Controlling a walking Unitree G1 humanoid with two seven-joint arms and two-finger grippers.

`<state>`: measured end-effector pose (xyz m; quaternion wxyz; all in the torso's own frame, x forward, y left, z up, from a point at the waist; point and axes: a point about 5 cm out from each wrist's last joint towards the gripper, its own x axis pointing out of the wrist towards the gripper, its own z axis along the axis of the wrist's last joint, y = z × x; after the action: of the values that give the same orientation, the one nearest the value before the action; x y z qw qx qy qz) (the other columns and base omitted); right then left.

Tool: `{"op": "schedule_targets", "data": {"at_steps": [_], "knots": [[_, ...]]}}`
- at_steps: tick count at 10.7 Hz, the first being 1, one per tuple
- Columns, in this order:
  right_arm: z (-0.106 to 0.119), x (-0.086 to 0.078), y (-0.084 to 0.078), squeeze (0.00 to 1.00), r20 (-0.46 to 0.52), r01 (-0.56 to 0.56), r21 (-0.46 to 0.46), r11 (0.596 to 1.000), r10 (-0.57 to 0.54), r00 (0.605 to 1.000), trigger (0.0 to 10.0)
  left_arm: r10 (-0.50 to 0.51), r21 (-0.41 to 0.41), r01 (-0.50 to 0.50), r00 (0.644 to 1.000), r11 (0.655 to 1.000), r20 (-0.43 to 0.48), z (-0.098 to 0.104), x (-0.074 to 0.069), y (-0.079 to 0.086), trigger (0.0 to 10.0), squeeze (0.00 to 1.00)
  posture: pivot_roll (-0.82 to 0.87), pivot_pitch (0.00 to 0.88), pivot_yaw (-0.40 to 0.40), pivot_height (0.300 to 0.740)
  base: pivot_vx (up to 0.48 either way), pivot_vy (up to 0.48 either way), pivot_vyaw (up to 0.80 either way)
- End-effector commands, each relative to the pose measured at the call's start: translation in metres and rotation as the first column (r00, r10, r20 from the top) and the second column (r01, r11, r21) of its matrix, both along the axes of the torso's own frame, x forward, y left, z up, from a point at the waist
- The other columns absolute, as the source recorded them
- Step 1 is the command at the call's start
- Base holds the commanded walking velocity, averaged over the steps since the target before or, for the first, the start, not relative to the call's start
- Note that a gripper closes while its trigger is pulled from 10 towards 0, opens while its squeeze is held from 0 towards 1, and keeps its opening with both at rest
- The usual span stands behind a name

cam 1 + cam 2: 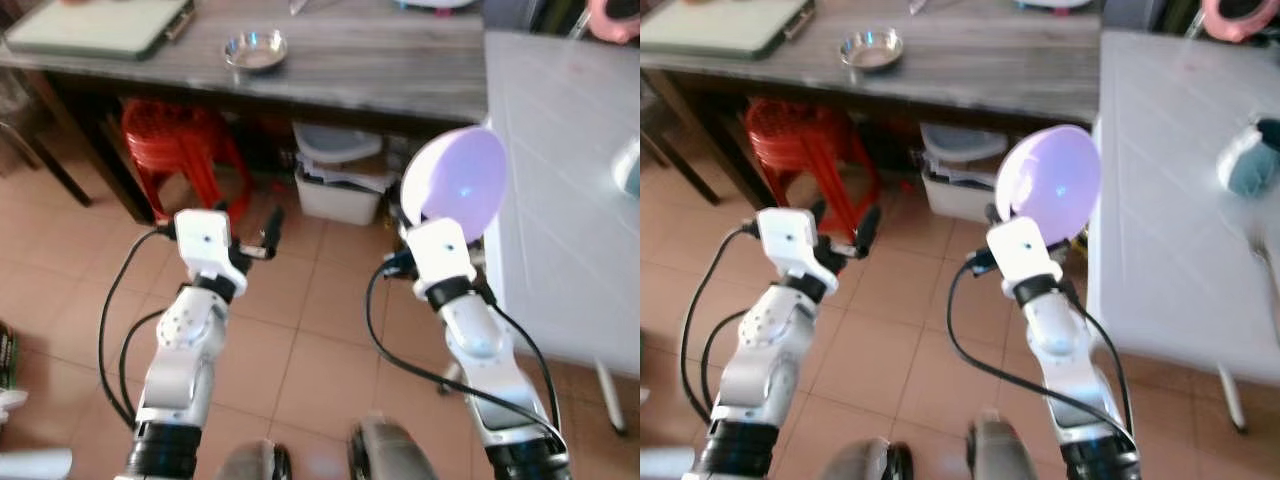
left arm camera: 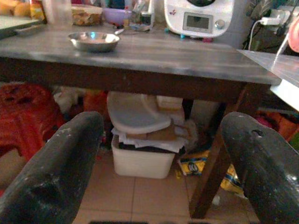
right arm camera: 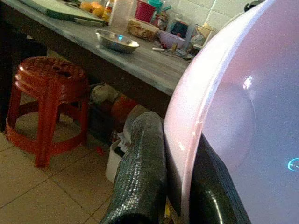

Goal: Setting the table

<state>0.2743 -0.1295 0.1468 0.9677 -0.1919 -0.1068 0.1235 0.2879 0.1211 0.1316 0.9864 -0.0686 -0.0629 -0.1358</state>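
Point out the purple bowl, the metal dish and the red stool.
purple bowl [image 1: 458, 185], left eye view, inner face.
metal dish [image 1: 255, 50], left eye view, middle of its hollow.
red stool [image 3: 46, 74], right wrist view, seat top.

We see a red plastic stool [image 1: 175, 145] tucked under the dark wooden table [image 1: 380, 70], with a white storage bin [image 1: 338, 192] beside it on the tiled floor [image 1: 300, 330]. Up on that table, a green cutting board [image 1: 100, 25] lies flat, and a white kitchen appliance [image 2: 198, 17] stands at the back.
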Motion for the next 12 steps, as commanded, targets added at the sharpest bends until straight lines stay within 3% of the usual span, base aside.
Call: {"op": "schedule_targets", "data": {"at_steps": [1,4,12], "knots": [[0.0067,-0.0008,-0.0017,0.0,0.025,0.002,0.001,1.0,-0.002,1.0,10.0,-0.011,0.008,0.011,1.0,1.0,0.002,-0.0006,-0.0016,-0.0032,10.0,0.0,-0.09,0.142,0.04,0.74,0.424,0.0,0.0],[0.0075,0.0004,0.0025,0.0,0.031,-0.014,-0.004,1.0,0.014,0.999,10.0,-0.014,0.009,0.014,1.0,1.0,0.003,-0.0008,-0.001,-0.0032,10.0,0.0,-0.09,0.138,0.044,0.74,0.424,0.0,0.0],[0.0086,0.0031,0.0046,0.0,0.042,-0.027,-0.023,0.999,0.028,0.999,10.0,-0.027,0.015,0.026,1.0,1.0,0.017,0.0007,-0.0016,-0.0073,10.0,0.0,-0.1,0.137,0.045,0.74,0.399,0.265,0.0]]}}
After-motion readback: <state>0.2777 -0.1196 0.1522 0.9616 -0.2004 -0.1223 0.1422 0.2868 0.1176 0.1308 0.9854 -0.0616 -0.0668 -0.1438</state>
